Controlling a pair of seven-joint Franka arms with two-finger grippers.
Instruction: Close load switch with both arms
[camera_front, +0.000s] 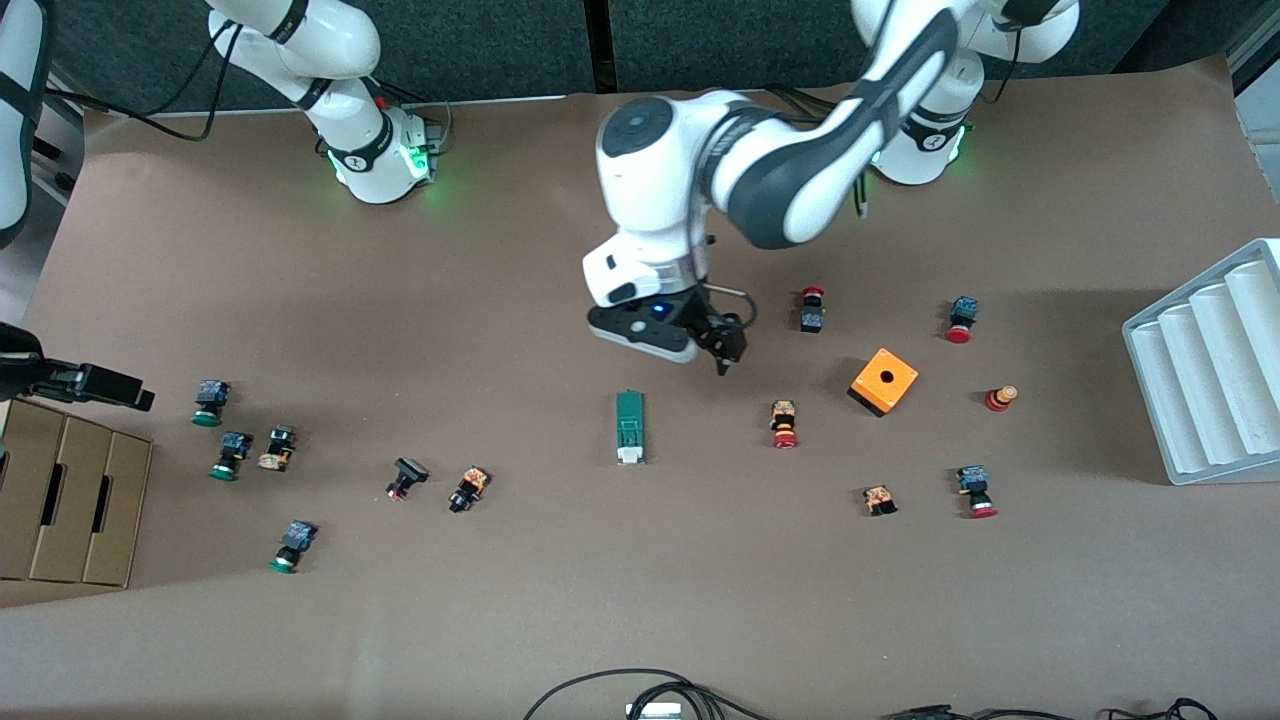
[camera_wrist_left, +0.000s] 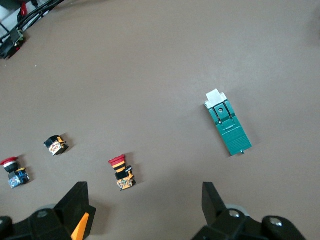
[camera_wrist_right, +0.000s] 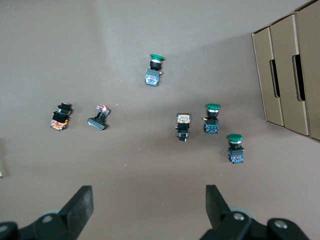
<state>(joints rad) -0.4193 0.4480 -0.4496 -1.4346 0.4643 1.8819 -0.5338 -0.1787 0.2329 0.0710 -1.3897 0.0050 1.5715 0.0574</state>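
Lying flat near the middle of the table (camera_front: 560, 620), the load switch (camera_front: 629, 427) is untouched, with its white handle end pointing toward the front camera. It sits well apart from the scattered push buttons and from the orange box (camera_front: 884, 381), which stands toward the left arm's end of the table.

Risks from this position:
- Neither gripper has contact with the load switch. If only one gripper pushes the handle, the loose body will probably slide across the paper instead of closing.
- A descent that lands off-centre could tip or rotate the narrow body, misaligning it for the second arm.
- The red-capped button (camera_front: 784, 423) lies beside the load switch toward the left arm's end; a wide approach from that side could knock it.

Arm pose:
- The left arm reaches from its base over the table centre. The left gripper (camera_front: 722, 345) hangs over bare table, between the load switch and the arms' bases. Its fingers (camera_wrist_left: 216, 200) are spread wide and hold nothing.
- The right gripper (camera_front: 95, 385) waits over the right arm's end of the table, above the cardboard boxes (camera_front: 60, 500) and close to the green-capped buttons (camera_front: 210, 400). Its fingers (camera_wrist_right: 216, 202) are likewise fully apart and empty.
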